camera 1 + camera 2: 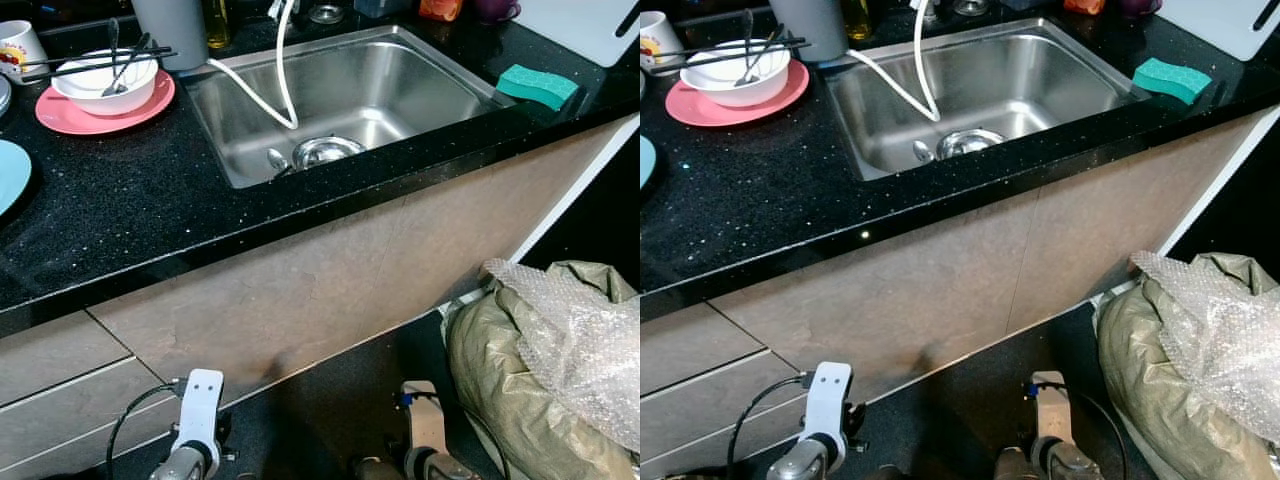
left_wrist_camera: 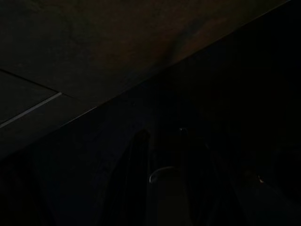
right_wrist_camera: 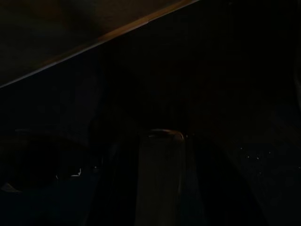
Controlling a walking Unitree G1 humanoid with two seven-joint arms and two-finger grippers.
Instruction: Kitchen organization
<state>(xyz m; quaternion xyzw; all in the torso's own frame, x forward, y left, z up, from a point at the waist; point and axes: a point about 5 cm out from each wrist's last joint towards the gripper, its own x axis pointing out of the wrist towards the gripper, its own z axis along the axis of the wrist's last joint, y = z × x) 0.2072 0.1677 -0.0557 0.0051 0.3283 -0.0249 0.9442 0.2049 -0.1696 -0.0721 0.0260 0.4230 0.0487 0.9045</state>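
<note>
While both arms hang idle below the counter, finger states undeterminable, the white bowl (image 1: 103, 82) stacked on the pink plate (image 1: 70, 115) could be toppled if chopsticks (image 1: 95, 62) are snagged.

Both arms low and idle: left arm (image 1: 197, 420), right arm (image 1: 425, 430), side by side.

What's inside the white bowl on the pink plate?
The white bowl on the pink plate holds a spoon and another utensil; black chopsticks rest across its rim. Its bottom is hidden.
</note>
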